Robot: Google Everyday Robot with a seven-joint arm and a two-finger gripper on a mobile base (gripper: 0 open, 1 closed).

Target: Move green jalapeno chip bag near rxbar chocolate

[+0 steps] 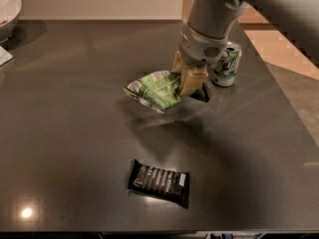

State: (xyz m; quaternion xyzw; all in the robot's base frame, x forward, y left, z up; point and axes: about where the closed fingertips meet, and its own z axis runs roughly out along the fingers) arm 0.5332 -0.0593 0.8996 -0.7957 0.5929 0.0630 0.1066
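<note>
The green jalapeno chip bag [155,89] is a crinkled green foil bag with white seams, held just above the dark table at centre. My gripper [187,79] is shut on the bag's right end, coming down from the arm at upper right. The bag casts a shadow on the table beneath it. The rxbar chocolate [160,181], a flat black wrapper with white text, lies near the table's front edge, well below the bag.
A green-and-white soda can [227,63] stands just right of the gripper. A white bowl [7,9] sits at the far left corner. The dark table [75,133] ends at the right, with floor beyond.
</note>
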